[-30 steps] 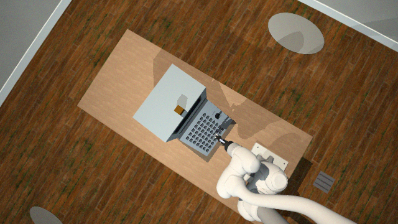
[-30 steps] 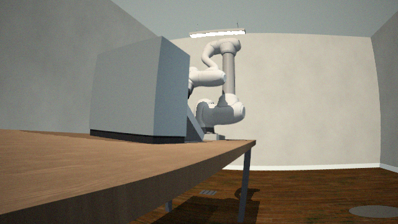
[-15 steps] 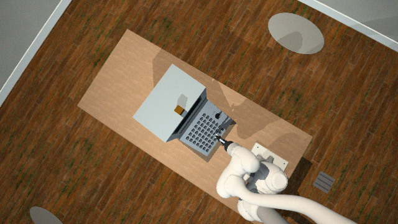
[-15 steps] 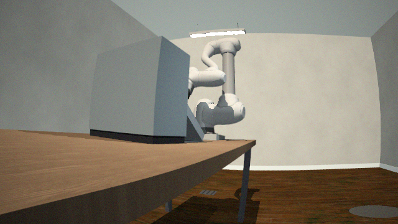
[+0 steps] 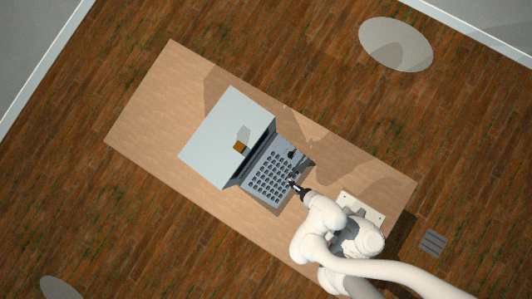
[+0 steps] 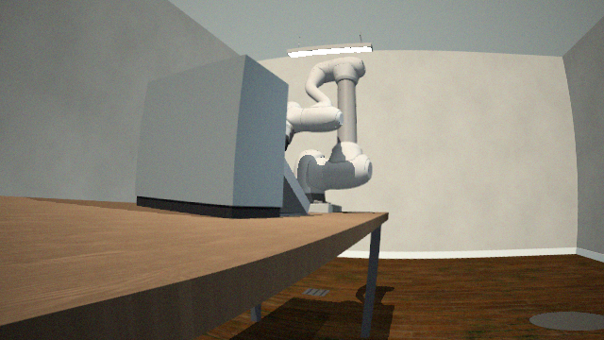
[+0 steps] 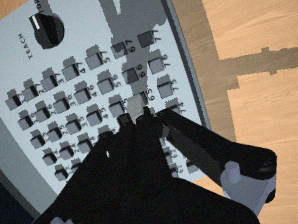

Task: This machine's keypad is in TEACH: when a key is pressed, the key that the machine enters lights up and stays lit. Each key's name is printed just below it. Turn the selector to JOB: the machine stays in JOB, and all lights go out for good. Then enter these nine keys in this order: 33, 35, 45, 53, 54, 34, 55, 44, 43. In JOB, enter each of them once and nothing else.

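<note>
The grey machine (image 5: 226, 137) (image 6: 212, 137) stands on the wooden table (image 5: 166, 104) (image 6: 142, 246). Its sloped keypad panel (image 5: 283, 145) (image 7: 87, 3) carries rows of dark grey keys, and none looks lit. The black selector knob (image 5: 291, 154) (image 7: 47, 28) sits at the panel's top corner, with the word TEACH (image 7: 29, 46) printed beside it. My gripper (image 5: 290, 181) (image 7: 138, 105) is shut and empty. Its tips are down at a key in the keypad's right part, and I cannot tell whether they touch it. The key labels are small, but some can be read. In the exterior view the machine hides the gripper.
A small orange block (image 5: 239, 146) sits on the machine's top. The arm's base plate (image 5: 374, 216) is bolted at the table's near end. A floor vent (image 5: 432, 242) and a grey round disc (image 5: 395, 43) lie on the wooden floor.
</note>
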